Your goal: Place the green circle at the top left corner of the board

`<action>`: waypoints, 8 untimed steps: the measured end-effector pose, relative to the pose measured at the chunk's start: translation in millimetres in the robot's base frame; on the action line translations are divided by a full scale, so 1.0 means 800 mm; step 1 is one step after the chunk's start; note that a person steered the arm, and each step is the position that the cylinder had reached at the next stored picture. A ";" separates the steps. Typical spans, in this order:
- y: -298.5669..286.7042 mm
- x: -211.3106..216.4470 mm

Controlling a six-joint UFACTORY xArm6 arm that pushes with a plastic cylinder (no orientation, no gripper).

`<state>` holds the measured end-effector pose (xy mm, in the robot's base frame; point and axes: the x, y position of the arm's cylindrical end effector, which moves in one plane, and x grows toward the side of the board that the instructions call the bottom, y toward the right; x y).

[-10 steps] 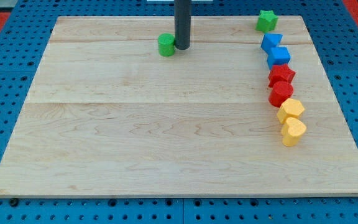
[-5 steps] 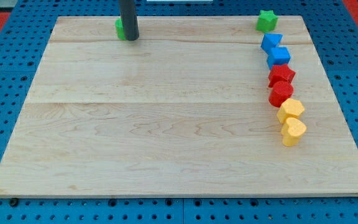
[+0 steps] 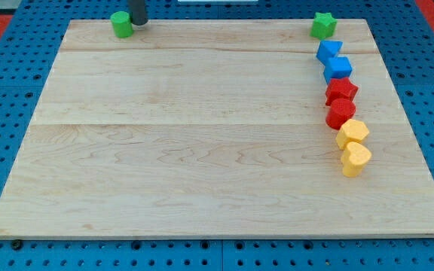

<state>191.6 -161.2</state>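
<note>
The green circle (image 3: pixel 121 24) stands on the wooden board (image 3: pixel 202 150) near its top edge, toward the view's top left. My tip (image 3: pixel 138 22) is just to the circle's right, touching or nearly touching it. Only the lowest part of the dark rod shows at the view's top.
A green star (image 3: pixel 323 25) sits at the board's top right. Below it runs a column of two blue blocks (image 3: pixel 333 60), two red blocks (image 3: pixel 341 102), a yellow hexagon and a yellow heart (image 3: pixel 354 147). A blue pegboard (image 3: pixel 6 113) surrounds the board.
My tip has pushed the green circle left and up along the board's top edge, from near the top middle toward the top left.
</note>
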 end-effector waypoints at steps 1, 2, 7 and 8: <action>-0.036 0.000; -0.032 0.008; -0.095 0.055; -0.105 0.064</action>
